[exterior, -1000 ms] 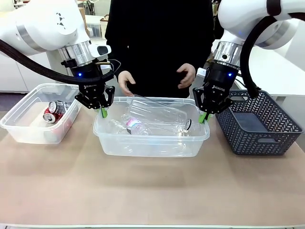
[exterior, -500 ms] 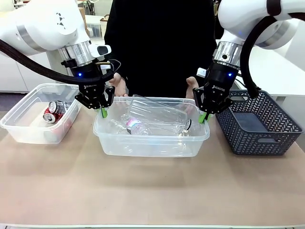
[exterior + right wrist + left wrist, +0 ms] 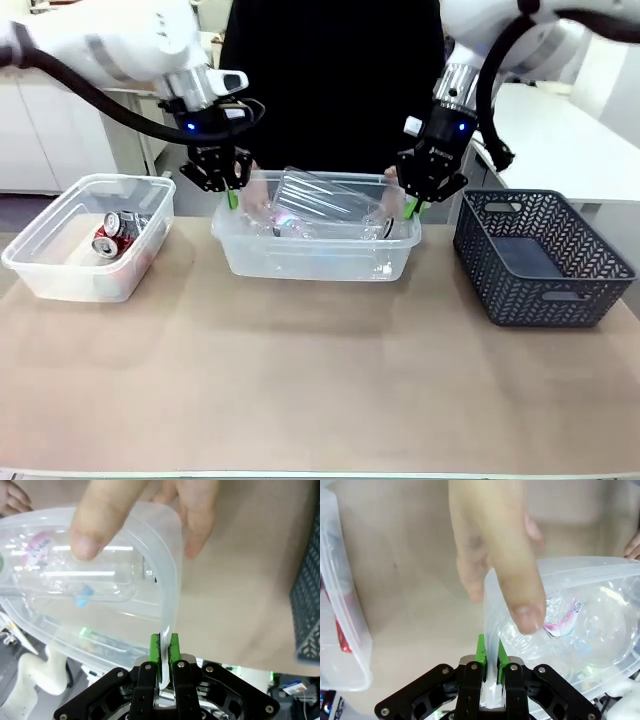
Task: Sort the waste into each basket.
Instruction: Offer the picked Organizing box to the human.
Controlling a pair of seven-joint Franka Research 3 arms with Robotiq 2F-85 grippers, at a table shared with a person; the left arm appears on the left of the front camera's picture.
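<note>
The left gripper (image 3: 232, 196) was clamped on the rim of the middle clear tub (image 3: 315, 262) at its left end, and the right gripper (image 3: 411, 207) pinched the rim at the opposite end, so both arms held the tub between them at the far side of the table (image 3: 320, 390). In the left wrist view the green pads (image 3: 480, 650) pressed on either side of the thin plastic wall, with a person's hand (image 3: 492, 545) gripping the same rim just beyond (thumb curled over the edge). The right wrist view showed the same thing at the other end: the jaws nipped tight on the rim, another hand (image 3: 150, 510) of the person folded over it. Clear plastic bottles (image 3: 325, 205) lay inside the held tub, one with a pink-marked label. The second clear tub (image 3: 60, 265) sat at the table's left with red-and-silver cans (image 3: 118, 233) in it. A dark lattice basket (image 3: 540, 260) stood to the right, apart from the tubs.
</note>
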